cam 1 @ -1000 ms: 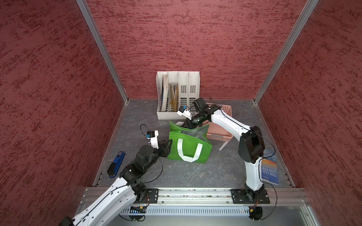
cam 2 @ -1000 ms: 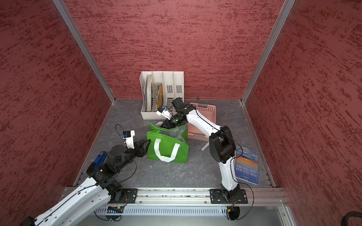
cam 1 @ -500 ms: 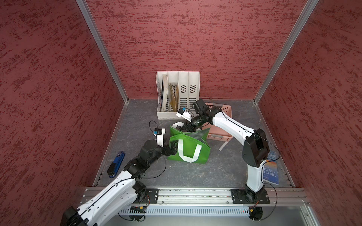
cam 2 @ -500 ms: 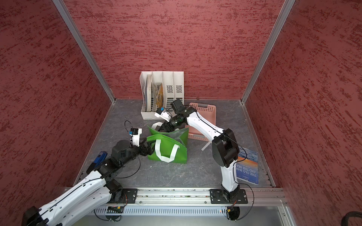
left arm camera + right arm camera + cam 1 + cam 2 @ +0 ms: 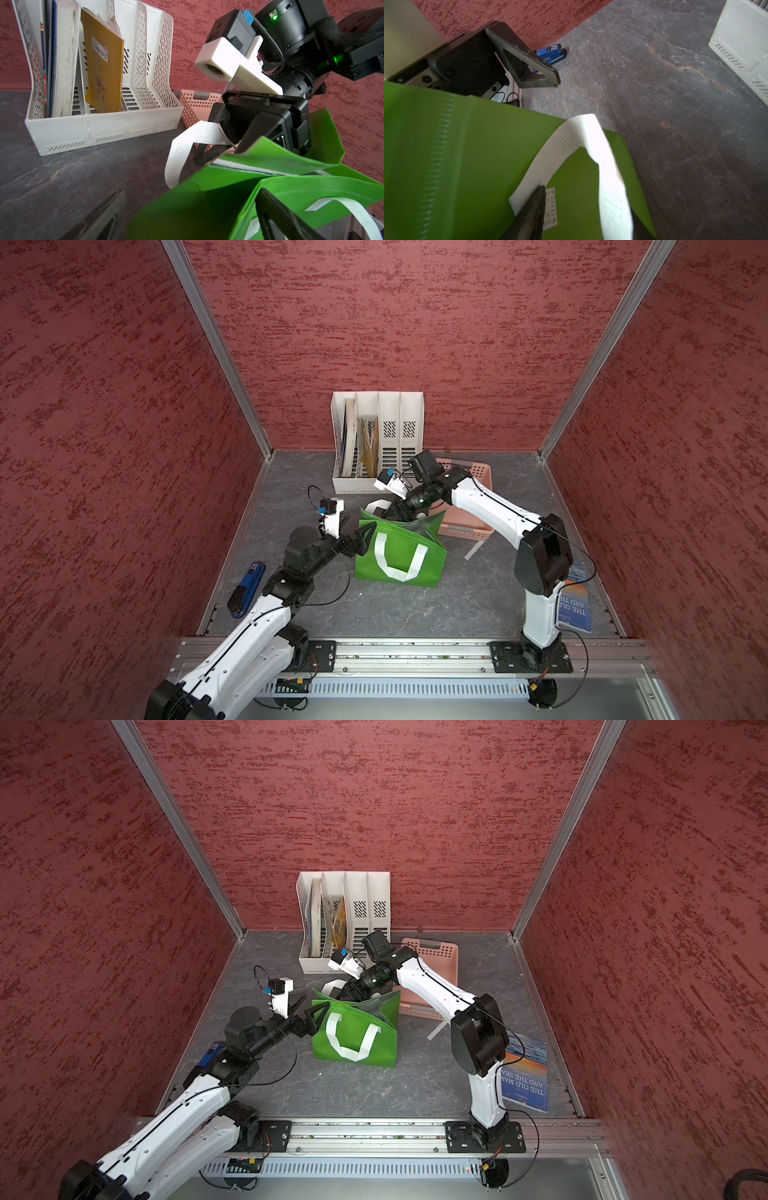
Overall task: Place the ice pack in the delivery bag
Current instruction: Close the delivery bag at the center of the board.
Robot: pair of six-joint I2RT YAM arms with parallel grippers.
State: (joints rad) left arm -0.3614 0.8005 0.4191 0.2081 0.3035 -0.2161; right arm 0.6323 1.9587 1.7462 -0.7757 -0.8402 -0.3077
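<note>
Both top views, setting: a grey stone-look table walled in dark red, with two white-and-black arms reaching in from the lower edge.
Both top views, delivery bag: the green delivery bag stands upright at centre frame, mouth open, a white strap on its near face.
Both top views, left gripper: the left gripper sits at the bag's left rim, fingers spread wide.
Both top views, right gripper: the right gripper leans onto the bag's far rim; its fingers are too small to judge here.
Both top views, surroundings: a white file rack at upper centre, a pink basket behind the bag to the right, a blue stapler at lower left.
A top view, book: a blue book at lower right reads THE OLD MAN AND THE SEA.
Left wrist view, left fingers: one finger lies in front of the bag's near wall and the other, blurred, also stays outside, wide apart with the green wall between them.
Left wrist view, right gripper: over the far rim, fingers partly apart, the far strap handle looping out beside them; I cannot tell whether they grip anything.
Right wrist view, right fingers: one dark finger lies against the bag's outer wall on the strap's sewn end; whether it pinches is unclear.
Right wrist view, beyond: a left finger past the rim, the stapler behind it.
Ice pack: the ice pack cannot be made out in any view.
</note>
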